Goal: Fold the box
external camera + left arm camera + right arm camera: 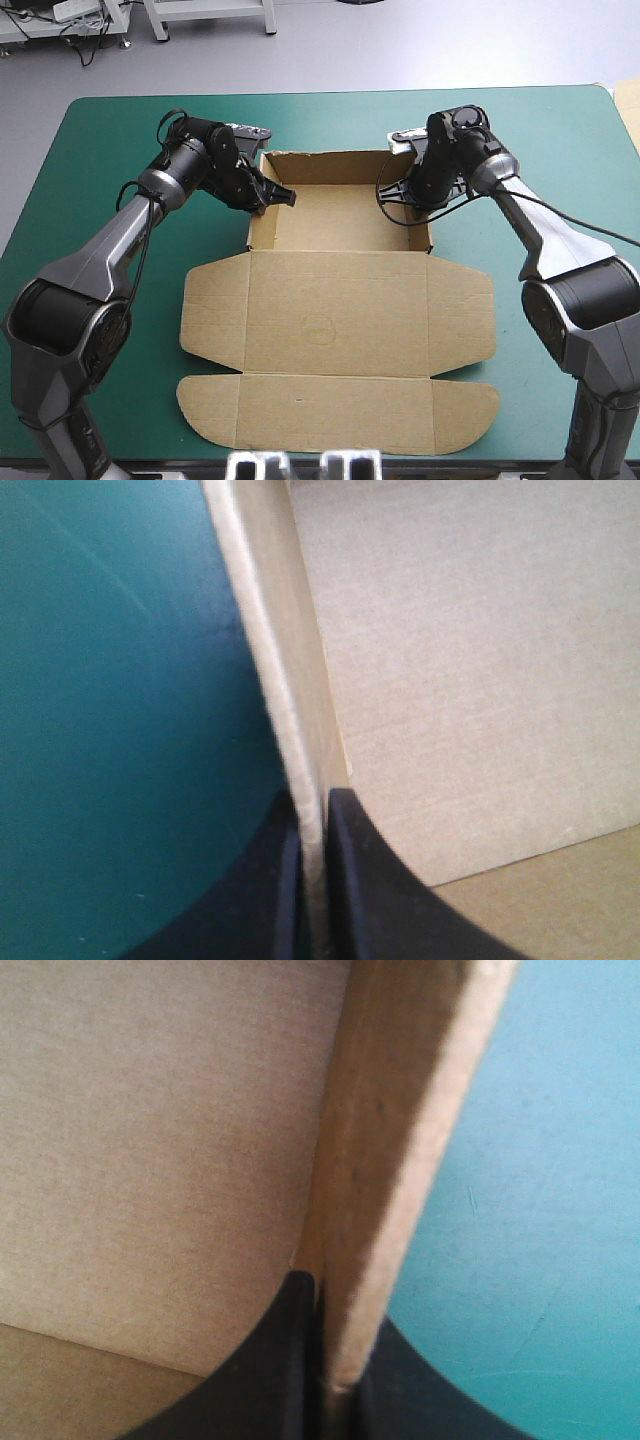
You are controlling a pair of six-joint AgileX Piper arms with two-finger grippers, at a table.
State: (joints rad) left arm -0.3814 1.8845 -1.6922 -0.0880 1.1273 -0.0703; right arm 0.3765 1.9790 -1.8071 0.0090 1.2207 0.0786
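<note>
The brown box (340,300) lies mid-table as an open tray toward the far side, its lid and flaps spread flat toward the near edge. My left gripper (268,197) is shut on the box's left wall; in the left wrist view that wall (285,680) runs edge-on between the black fingers (370,880), with the tray's inside on one side and teal-green cover on the other. My right gripper (412,198) is shut on the box's right wall; the right wrist view shows that wall (400,1160) pinched between the fingers (290,1360).
Teal-green table cover (100,180) surrounds the box on all sides. A pale edge of more board (628,105) shows at the table's far right corner. The lid's rounded flaps (330,410) reach close to the near table edge.
</note>
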